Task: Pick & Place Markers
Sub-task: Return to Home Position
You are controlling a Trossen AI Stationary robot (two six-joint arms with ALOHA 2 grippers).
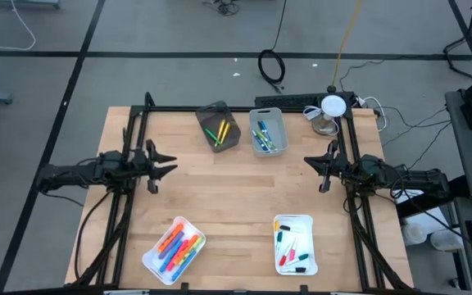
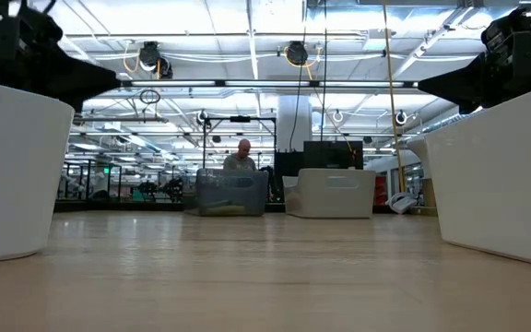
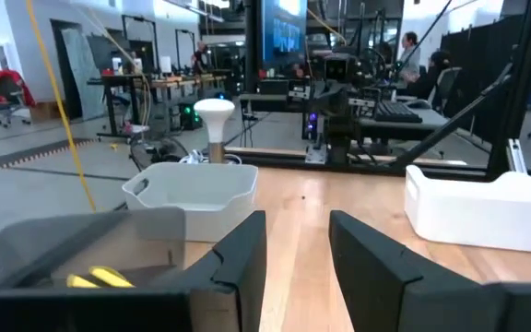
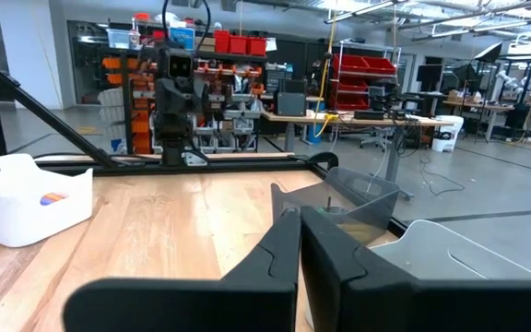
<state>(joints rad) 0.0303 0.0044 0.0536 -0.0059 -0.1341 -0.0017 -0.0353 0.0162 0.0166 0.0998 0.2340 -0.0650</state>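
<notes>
The left hand (image 1: 169,167) hangs over the left side of the counter (image 1: 236,192). Its fingers (image 3: 242,244) are apart with nothing between them. The right hand (image 1: 311,162) hangs over the right side, well apart from the left and facing it. Its fingers (image 4: 279,242) are pressed together on nothing.

All the markers lie in containers, none in either hand. On the far side of the line between the hands stand two bins, just beside each other. The dark grey bin (image 1: 206,115) holds yellow and green markers (image 1: 220,131). The light grey bin (image 1: 280,123) holds blue and green markers (image 1: 261,136). On the near side are two trays, well apart. The left white tray (image 1: 156,264) is tilted and filled with chunky markers (image 1: 179,248) in orange, pink, blue and yellow. The right white tray (image 1: 303,221) carries thin white-barrelled pens (image 1: 292,247) with red, green and dark caps.

From the left wrist, the dark grey bin sits close beside the hand, two yellow markers (image 3: 100,277) showing inside it.

A white mushroom-shaped lamp (image 1: 333,106) stands at the far right corner, near a black power strip (image 1: 297,98). A black cable coil (image 1: 270,65) lies on the floor beyond the counter. In the low view a person (image 2: 243,157) shows far behind the bins.
</notes>
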